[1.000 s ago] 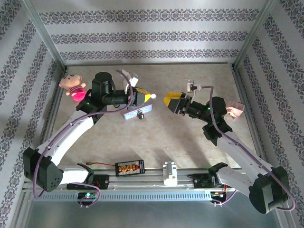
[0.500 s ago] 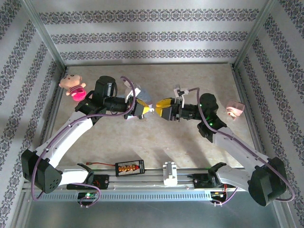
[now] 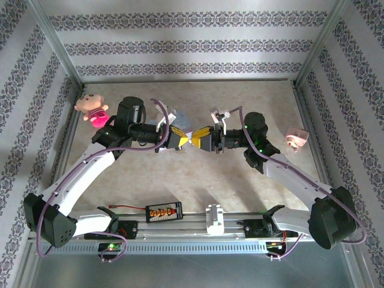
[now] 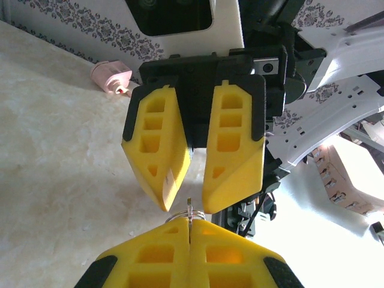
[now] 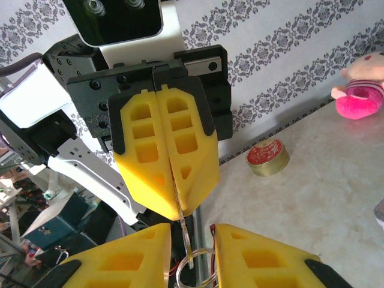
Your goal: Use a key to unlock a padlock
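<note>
Facing tip to tip, left gripper [image 3: 185,137] pinched on the key [image 5: 183,231], right gripper [image 3: 194,137] parted around it.

There are two yellow-fingered end effectors, the left end effector [image 3: 183,137] and the right end effector [image 3: 197,137], and one thin metal key [image 4: 188,213] on a wire ring. One pink plush doll [image 3: 91,107] sits at the far left corner of the surface [image 3: 198,177]. One small pale pink toy [image 3: 296,137] lies near the right edge. One red-and-tan roll of tape [image 5: 268,157] lies at an edge. One black box with orange marks [image 3: 163,211] and one white block [image 3: 214,217] are at the near edge.
</note>
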